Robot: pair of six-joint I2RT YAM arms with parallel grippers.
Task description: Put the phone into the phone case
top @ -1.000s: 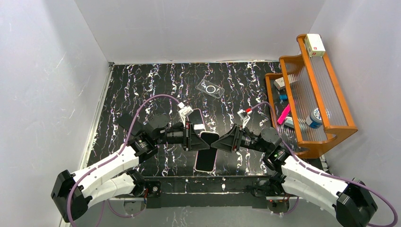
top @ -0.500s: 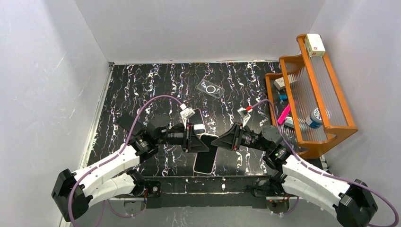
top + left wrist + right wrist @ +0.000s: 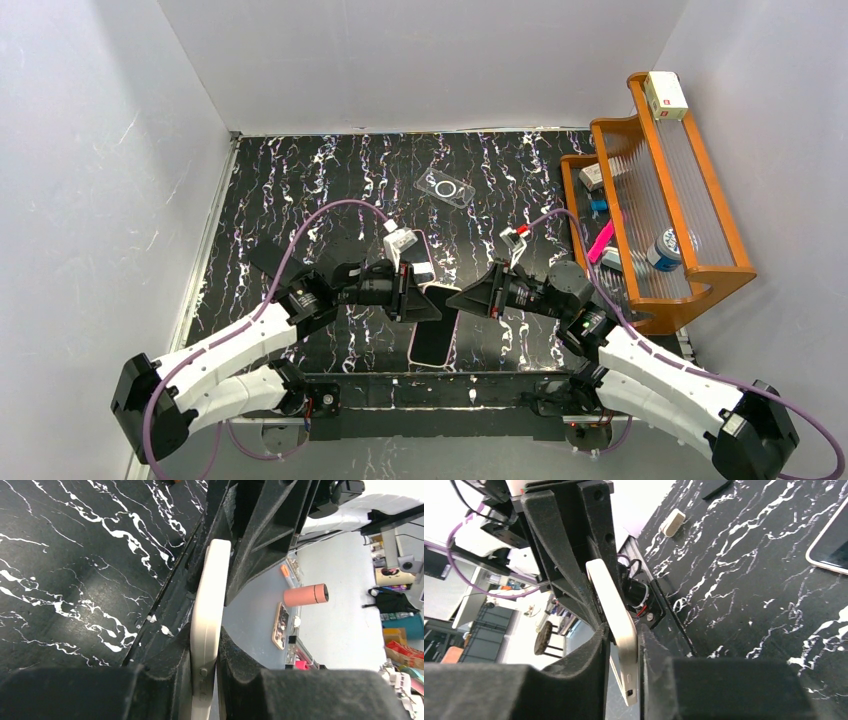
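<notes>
A phone with a dark face and pale rim is held face-up above the near edge of the table, between both arms. My left gripper is shut on its left side, and the pale edge runs between the fingers. From the right, my right gripper is shut on the same phone; its pads press the phone's rim. The clear phone case lies flat at the far middle of the table, apart from both grippers.
A second flat device with a light rim lies on the table just behind the left gripper, also seen as a device in the right wrist view. An orange rack holding small items stands at the right. White walls enclose the table.
The right gripper's jaws have closed from wide open onto the phone. The phone and left gripper have moved slightly lower.
</notes>
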